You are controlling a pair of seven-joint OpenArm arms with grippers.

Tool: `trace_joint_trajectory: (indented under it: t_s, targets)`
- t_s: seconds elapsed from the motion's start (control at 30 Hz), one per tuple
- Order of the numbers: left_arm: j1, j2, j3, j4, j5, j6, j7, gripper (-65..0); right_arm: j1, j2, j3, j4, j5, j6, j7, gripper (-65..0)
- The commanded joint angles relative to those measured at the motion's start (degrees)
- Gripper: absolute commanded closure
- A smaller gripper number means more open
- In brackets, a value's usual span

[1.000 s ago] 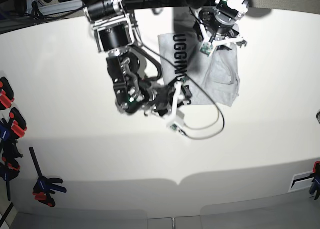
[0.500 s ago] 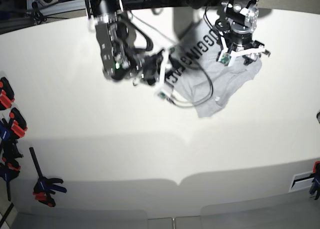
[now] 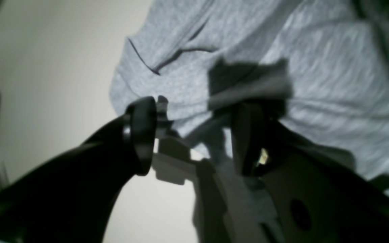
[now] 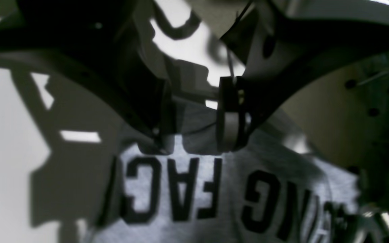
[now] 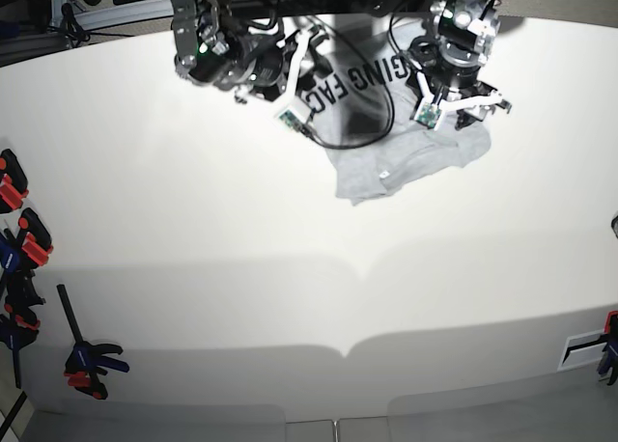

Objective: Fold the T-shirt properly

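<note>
Base view: T-shirt (image 5: 406, 157) is seen crumpled at the table's (image 5: 193, 268) far side, between both arms. Left wrist view: left gripper (image 3: 194, 135) is shown with jaws apart above plain grey cloth, nothing held. Right wrist view: right gripper (image 4: 194, 114) is shown partly open, holding nothing, above black lettering (image 4: 181, 192).

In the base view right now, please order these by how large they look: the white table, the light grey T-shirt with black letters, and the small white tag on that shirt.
1. White table, by far the largest.
2. Light grey T-shirt with black letters.
3. Small white tag, only a speck.
</note>
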Motion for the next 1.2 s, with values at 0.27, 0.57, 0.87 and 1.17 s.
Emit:
trace_joint_trajectory:
  t_s: [0.27,0.57,0.87,1.17]
  targets:
    - [-9.6,-0.3,-0.3,-8.2,-1.3,-2.5,-3.8,-32.0,0.6,-0.2,2.6,9.8,3.0,0.3,0.9,-20.6]
    - [-11.3,-0.3,-0.3,-8.2,-2.2,-1.8,6.3,-32.0,0.2,0.4,17.6,24.0,7.2,0.3,-1.9,-20.6]
    - [-11.3,-5.6,-0.3,18.2,-15.4,4.0,10.5,-32.0,-7.9,8.0,30.5,28.8,17.8,0.4,-7.8,-20.6]
    - [-2.7,-7.3,-0.4,22.9,-13.6,8.4,9.2,-32.0,-25.0,11.1,44.4,31.6,27.9,1.8,-13.4,-20.6]
